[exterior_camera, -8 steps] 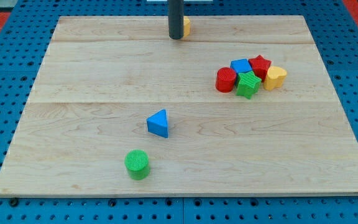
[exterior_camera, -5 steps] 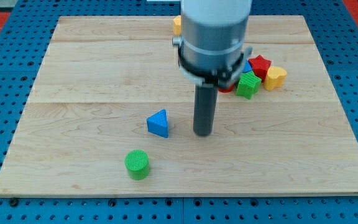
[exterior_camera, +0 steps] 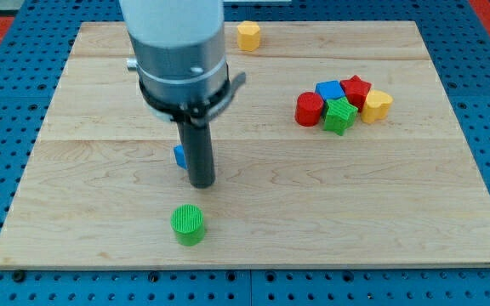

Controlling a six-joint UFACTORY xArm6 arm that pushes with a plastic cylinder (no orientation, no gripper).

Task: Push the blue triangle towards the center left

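The blue triangle [exterior_camera: 179, 156] is mostly hidden behind my rod; only a small blue edge shows at the rod's left side, near the board's middle. My tip [exterior_camera: 202, 182] rests on the board right against the triangle's right side, above and slightly right of the green cylinder [exterior_camera: 188, 223]. The arm's grey body covers the upper left-middle of the board.
A yellow block [exterior_camera: 247, 36] sits near the view's top edge. A cluster stands at the right: a red cylinder [exterior_camera: 310, 109], a blue block [exterior_camera: 329, 90], a red star-like block [exterior_camera: 356, 88], a green star-like block [exterior_camera: 340, 116] and a yellow heart-like block [exterior_camera: 377, 104]. The wooden board [exterior_camera: 75, 212] lies on a blue pegboard.
My tip came from the top down to the triangle's right, then swept left. The blue triangle has shifted left and is now mostly behind the rod.
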